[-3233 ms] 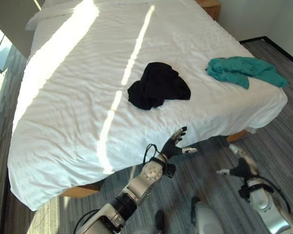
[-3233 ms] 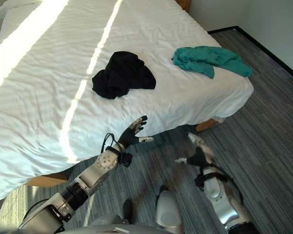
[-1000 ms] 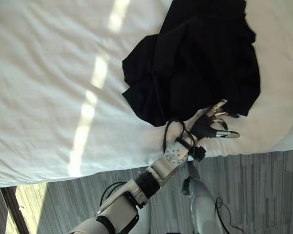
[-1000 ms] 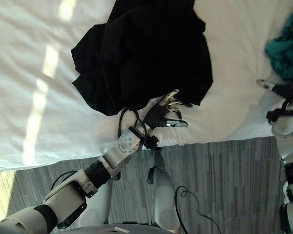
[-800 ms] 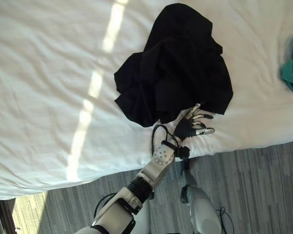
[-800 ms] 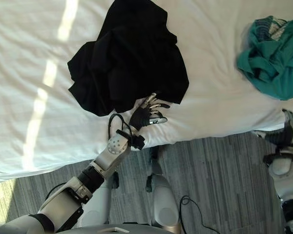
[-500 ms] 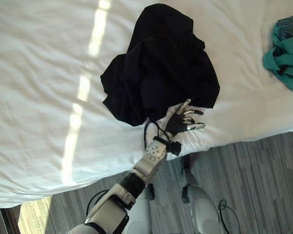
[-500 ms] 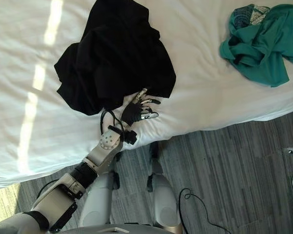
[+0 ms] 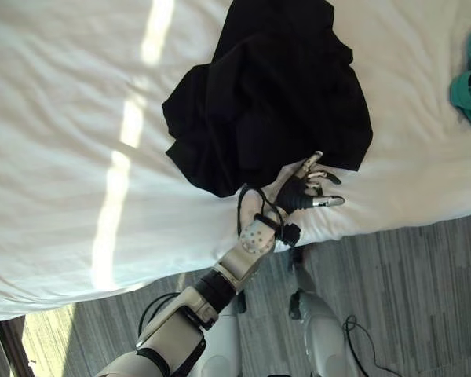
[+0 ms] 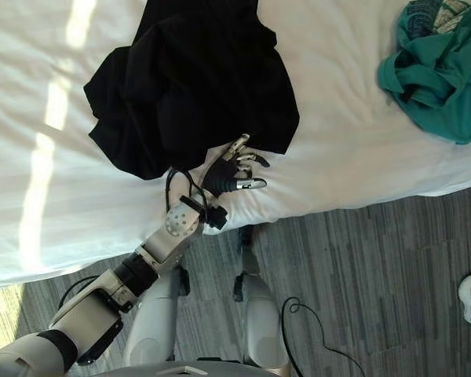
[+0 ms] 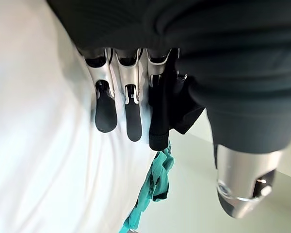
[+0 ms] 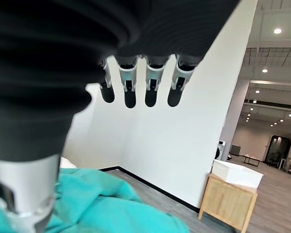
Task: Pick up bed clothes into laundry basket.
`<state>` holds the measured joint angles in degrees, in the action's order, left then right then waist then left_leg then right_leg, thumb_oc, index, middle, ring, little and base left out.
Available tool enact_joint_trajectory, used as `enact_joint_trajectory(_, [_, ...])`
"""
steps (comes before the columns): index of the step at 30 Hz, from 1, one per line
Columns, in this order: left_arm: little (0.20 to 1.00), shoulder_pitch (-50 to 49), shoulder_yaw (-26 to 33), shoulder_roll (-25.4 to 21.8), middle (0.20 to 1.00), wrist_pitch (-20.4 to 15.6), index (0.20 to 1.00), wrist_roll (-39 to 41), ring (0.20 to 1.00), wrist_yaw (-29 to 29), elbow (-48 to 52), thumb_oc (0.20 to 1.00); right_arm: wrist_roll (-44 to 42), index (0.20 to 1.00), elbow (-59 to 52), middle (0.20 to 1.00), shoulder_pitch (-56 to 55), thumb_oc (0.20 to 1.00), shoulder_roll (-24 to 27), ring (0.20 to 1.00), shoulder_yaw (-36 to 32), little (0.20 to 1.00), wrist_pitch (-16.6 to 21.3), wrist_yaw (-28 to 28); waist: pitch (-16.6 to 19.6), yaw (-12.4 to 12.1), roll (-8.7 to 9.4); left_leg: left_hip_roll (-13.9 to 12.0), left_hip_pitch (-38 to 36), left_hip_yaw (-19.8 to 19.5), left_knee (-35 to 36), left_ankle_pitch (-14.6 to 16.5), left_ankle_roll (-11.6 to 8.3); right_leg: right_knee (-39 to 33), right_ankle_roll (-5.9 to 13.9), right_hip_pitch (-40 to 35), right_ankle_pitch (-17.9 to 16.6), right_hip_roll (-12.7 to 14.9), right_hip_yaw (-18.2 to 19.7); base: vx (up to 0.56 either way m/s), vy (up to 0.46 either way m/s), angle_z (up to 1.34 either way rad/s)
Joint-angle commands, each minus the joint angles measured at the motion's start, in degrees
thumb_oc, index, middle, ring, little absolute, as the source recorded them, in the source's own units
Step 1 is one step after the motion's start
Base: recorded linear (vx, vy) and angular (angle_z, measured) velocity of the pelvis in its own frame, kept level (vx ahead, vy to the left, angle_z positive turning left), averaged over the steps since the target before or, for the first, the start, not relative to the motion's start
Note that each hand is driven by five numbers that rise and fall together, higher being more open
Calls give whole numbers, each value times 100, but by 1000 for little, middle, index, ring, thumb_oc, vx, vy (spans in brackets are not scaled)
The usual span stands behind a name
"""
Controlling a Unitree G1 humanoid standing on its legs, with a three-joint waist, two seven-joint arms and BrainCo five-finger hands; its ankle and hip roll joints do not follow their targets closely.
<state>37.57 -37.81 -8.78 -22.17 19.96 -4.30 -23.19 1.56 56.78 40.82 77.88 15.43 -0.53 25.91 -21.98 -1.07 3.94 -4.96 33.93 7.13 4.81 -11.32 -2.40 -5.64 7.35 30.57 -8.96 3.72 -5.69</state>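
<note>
A crumpled black garment [image 9: 271,94] lies on the white bed [image 9: 71,118] near its front edge, its lower hem touching the fingers of the left robot hand [image 9: 302,191]. The left arm reaches up from the floor side over the bed's front edge, the hand resting on the sheet with fingers stretched out and relaxed, the thumb apart; in the left wrist view a fold of the black cloth hangs against the fingers [image 11: 105,104], none curled round it. A teal garment [image 10: 436,75] lies well apart, toward the bed's right edge. In the right wrist view the right robot hand [image 12: 136,87] hangs with fingers straight and spread above the teal cloth, holding nothing.
</note>
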Motion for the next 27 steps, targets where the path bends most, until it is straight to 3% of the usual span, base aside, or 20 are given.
enact_joint_trajectory(1, [1000, 158, 33, -443, 1000, 982, 1000, 456, 1000, -562, -2317, 1000, -350, 1000, 478, 1000, 2643, 1000, 732, 1000, 1593, 1000, 108, 81, -569, 65, 138, -655, 98, 102, 19, 190, -927, 64, 464, 360, 230, 164, -180, -54, -57, -3])
enact_joint_trajectory(4, [1000, 294, -30, -401, 1000, 934, 1000, 496, 1000, -579, -2335, 1000, -412, 1000, 715, 1000, 4064, 1000, 613, 1000, 2864, 1000, 177, 102, -597, 102, 60, -630, 467, 40, 19, 118, -951, 64, 473, 728, 146, 158, -200, -21, -49, 10])
enact_joint_trajectory(10, [1000, 516, -57, -353, 1000, 905, 1000, 543, 1000, -592, -2478, 1000, -549, 1000, 946, 1000, 5226, 1000, 405, 1000, 3848, 1000, 289, 137, -509, 109, -40, -671, 972, -21, 19, 93, -993, 64, 523, 1188, 126, 160, -224, 0, -29, 11])
enact_joint_trajectory(16, [1000, 565, -34, -273, 1000, 878, 1000, 570, 1000, -567, -2395, 1000, -609, 1000, 820, 1000, 4405, 1000, 224, 1000, 3331, 1000, 352, 22, -458, 131, -161, -727, 1191, -41, 19, 71, -987, 64, 530, 1394, 105, 171, -267, 3, -14, 4])
enact_joint_trajectory(20, [1000, 438, 58, -255, 1000, 926, 1000, 648, 1000, -465, -2447, 1000, -565, 1000, 610, 1000, 3071, 1000, 63, 1000, 2300, 1000, 389, -19, -444, 135, -188, -694, 1052, -32, 19, 74, -983, 64, 502, 1233, 103, 165, -285, 0, 0, 0])
enact_joint_trajectory(21, [1000, 403, 104, -260, 1000, 948, 1000, 646, 1000, -438, -2482, 1000, -585, 539, 551, 539, 2743, 539, 14, 539, 2048, 539, 402, -42, -439, 135, -185, -687, 1005, -27, 19, 82, -981, 64, 497, 1187, 107, 167, -295, 0, 0, 0])
enact_joint_trajectory(22, [1000, 345, 182, -242, 1000, 980, 1000, 665, 1000, -390, -2551, 1000, -647, 200, 515, 200, 2425, 200, -92, 200, 1832, 200, 433, -106, -433, 157, -208, -684, 923, -3, 19, 94, -977, 64, 488, 1105, 112, 173, -299, 0, 0, 0])
enact_joint_trajectory(27, [1000, -212, 836, -160, 1000, 1329, 1000, 1304, 1000, 252, -3574, 1000, -960, 200, 10, 200, 152, 200, -740, 200, 426, 200, 574, -815, -386, 165, -174, -646, 266, 45, 19, 173, -960, 64, 406, 438, 185, 182, -335, 24, -9, 5])
